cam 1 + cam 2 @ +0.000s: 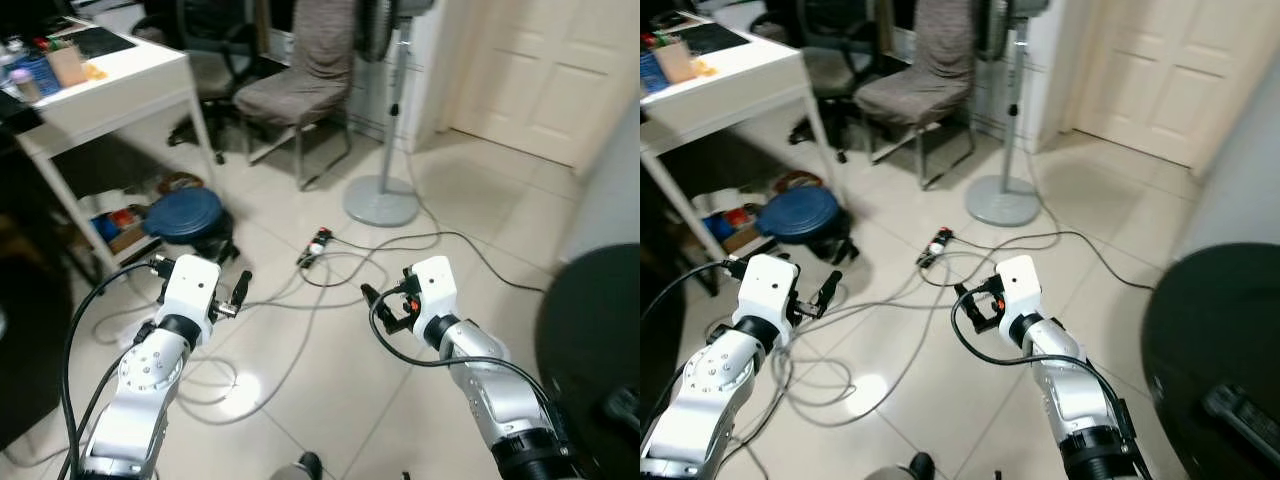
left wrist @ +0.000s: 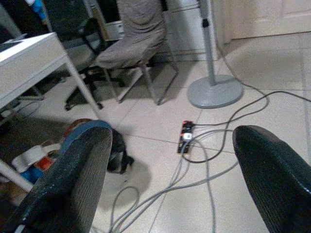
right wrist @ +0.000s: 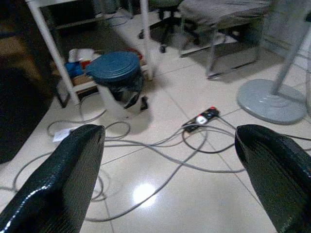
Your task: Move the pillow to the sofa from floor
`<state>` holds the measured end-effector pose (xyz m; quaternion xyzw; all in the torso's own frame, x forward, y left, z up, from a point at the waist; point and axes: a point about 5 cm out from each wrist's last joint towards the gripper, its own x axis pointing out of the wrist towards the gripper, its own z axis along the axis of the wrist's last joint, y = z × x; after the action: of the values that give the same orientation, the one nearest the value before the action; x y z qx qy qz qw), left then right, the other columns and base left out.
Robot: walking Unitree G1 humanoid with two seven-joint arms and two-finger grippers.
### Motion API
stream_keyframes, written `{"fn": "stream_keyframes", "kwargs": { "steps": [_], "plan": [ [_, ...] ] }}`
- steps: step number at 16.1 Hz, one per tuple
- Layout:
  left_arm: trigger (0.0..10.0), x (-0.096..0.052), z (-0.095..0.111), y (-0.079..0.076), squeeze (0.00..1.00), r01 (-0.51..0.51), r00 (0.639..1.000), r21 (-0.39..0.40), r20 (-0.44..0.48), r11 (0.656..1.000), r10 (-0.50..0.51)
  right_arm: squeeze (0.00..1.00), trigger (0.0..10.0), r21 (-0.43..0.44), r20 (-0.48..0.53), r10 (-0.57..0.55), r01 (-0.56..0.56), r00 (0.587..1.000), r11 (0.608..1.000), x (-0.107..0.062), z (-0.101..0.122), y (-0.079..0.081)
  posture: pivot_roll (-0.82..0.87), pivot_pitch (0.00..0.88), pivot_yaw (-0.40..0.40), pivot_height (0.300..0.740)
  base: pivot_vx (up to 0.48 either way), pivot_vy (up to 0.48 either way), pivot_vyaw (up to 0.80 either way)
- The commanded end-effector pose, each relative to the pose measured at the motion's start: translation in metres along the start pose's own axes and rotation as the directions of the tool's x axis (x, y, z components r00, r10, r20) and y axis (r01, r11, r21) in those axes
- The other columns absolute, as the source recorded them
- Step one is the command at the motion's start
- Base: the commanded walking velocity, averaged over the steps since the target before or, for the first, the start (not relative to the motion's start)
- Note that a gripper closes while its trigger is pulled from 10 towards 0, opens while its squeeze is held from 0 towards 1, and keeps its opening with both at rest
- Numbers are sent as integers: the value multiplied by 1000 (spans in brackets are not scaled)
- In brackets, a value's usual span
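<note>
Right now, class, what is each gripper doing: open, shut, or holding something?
Left gripper: open, holding nothing, above the tiled floor.
Right gripper: open, holding nothing, above the cables.

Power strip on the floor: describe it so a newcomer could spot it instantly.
Start at the fan's round grey base on the tiled floor, beside the grey chair. Just in front of it, towards the robot, lies the small black power strip. Grey cables loop around it, but it alone is a short dark bar with a red and white spot.
</note>
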<state>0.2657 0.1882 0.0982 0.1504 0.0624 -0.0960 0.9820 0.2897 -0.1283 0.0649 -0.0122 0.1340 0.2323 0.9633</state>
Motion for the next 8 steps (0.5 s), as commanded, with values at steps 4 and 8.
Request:
{"fn": "stream_keyframes", "kwargs": {
  "steps": [4, 8],
  "plan": [
    [10000, 0, 1, -2, 0, -4, 1000, 9, 10, 1000, 4, 0, 10000, -3, -14, 11, -11, 1000, 1000, -1, 0, 0, 80, 0, 3, 740, 0, 0, 800],
    [10000, 0, 2, -3, 0, -13, 1000, 3, 17, 1000, 13, 0, 10000, -9, -21, 22, -22, 1000, 1000, 1, 0, 1, 84, 0, -3, 740, 0, 0, 800]
  ]
}}
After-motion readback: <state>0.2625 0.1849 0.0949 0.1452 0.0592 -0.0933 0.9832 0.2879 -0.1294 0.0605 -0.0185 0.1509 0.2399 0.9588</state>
